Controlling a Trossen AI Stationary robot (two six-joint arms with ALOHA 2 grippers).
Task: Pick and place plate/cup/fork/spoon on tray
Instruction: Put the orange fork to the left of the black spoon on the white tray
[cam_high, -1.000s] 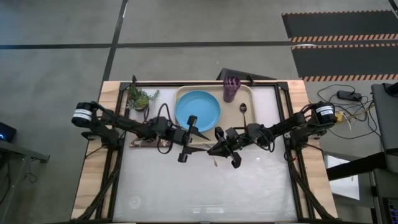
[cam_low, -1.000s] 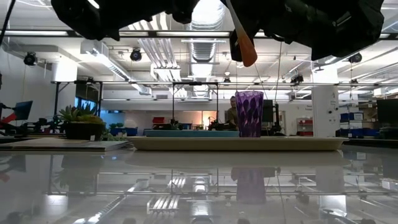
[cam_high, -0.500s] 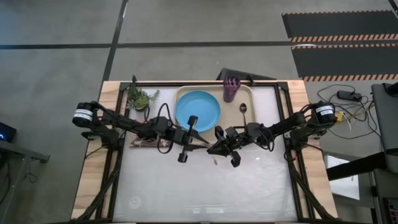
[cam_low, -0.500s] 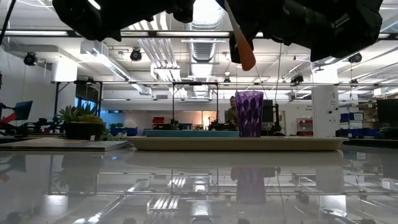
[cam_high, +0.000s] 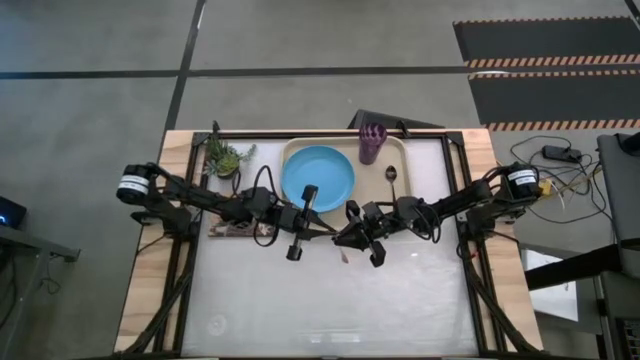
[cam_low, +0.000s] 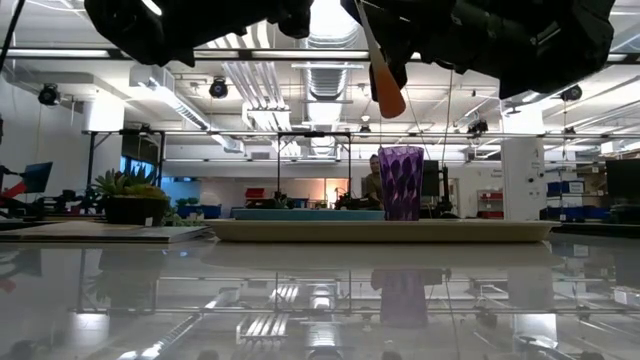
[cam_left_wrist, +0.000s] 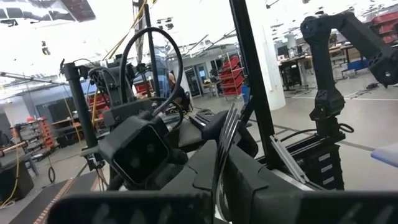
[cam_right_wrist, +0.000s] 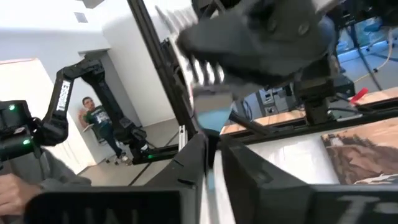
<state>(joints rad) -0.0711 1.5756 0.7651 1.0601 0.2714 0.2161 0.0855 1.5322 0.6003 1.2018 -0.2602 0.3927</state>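
The fork is held in the air between my two grippers over the table's middle, just near of the tray (cam_high: 405, 152). Its orange-red handle (cam_low: 386, 90) hangs down and its tines (cam_left_wrist: 226, 127) point up. My left gripper (cam_high: 330, 228) comes from the left and my right gripper (cam_high: 343, 240) from the right; the left is shut on the fork and the right is starting to open. The light-blue plate (cam_high: 318, 178), the purple cup (cam_high: 371, 143) and the spoon (cam_high: 391, 176) rest on the tray. My left gripper pinches the fork's tines between its two fingers, coming level from the table's left. The fork stands about upright, clear of the table. My right gripper is starting to let go of the shaft (cam_right_wrist: 209, 152) below the tines (cam_right_wrist: 204, 73) between its two fingers, coming level from the table's right, with its fingertips next to the left gripper's. The handle hangs below, slanted.
A small dark book (cam_high: 235, 232) lies left of the grippers and a potted plant (cam_high: 225, 157) stands at the far left. The near half of the table is glossy white. People show in the room beyond the table (cam_right_wrist: 93, 118).
My right gripper has shifted a little toward the far edge. The fork's hanging handle has moved slightly sideways with it and stays clear of the table. My left gripper has closed on the fork without shifting.
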